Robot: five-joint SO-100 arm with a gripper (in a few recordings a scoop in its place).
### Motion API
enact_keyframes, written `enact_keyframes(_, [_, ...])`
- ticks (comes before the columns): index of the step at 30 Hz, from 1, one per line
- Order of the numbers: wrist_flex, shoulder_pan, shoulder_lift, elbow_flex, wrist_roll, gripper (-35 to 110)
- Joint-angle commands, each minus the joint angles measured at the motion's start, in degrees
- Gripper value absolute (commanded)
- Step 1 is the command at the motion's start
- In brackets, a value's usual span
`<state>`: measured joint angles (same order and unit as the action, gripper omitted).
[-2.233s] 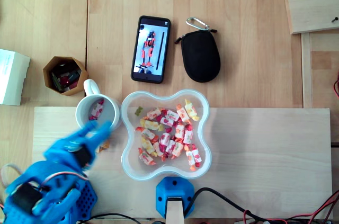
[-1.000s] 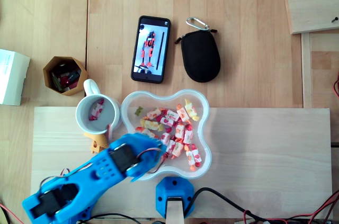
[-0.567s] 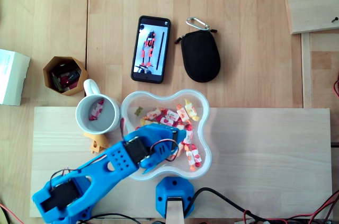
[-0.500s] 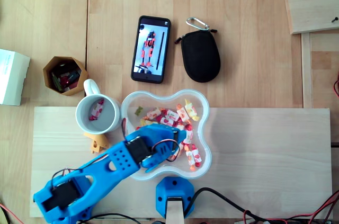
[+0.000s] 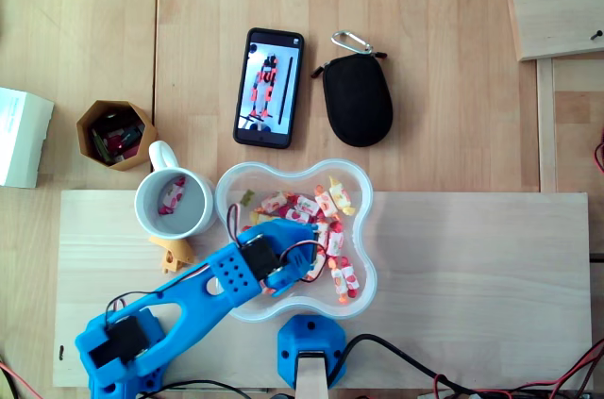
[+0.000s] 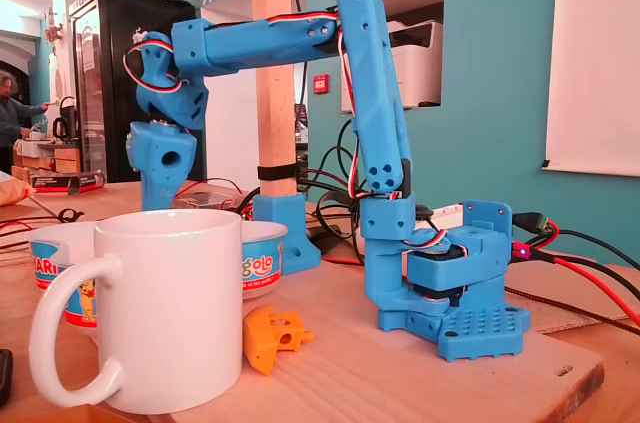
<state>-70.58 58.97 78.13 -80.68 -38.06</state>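
Overhead view: stretched along a slant from the near left corner of the worktop [image 5: 472,257] toward the far right, with the pincer [image 5: 302,250] hanging over the left half of the clear lobed bowl [image 5: 359,177]. Hard to tell whether apart or together, since hidden under the blue wrist. In the fixed view, aimed straight down, tips lost behind the rim.

Just under and beside the pincer, a heap of wrapped sweets [image 5: 326,229] inside the bowl, mostly red, white and yellow. No common heading: long axes every way, some near to far, some slanted left or right, twisted ends out.

Touching the bowl on its left, a white mug [image 5: 142,206], upright, handle to the far left, with one more sweet [image 5: 171,196] lying at its bottom, long axis slanted from near left to far right. Just near of the mug, a small orange part [image 5: 172,253].

Farther off: a phone [image 5: 269,88], long axis near to far, and a black pouch [image 5: 357,99] to its right. At far left, a hexagonal cardboard cup [image 5: 87,120].
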Motion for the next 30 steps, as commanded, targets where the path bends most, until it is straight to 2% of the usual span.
enact_keyframes(1, [0.0,0.4,1.4,2.4,-0.5,-3])
enact_keyframes(11, [1.0,1.1,-2.5,-0.9,-0.1,-3])
enact_keyframes(22, [0.9,1.3,-3.2,-0.6,7.6,-3])
enact_keyframes(30, [0.6,7.6,-1.6,1.7,9.9,-3])
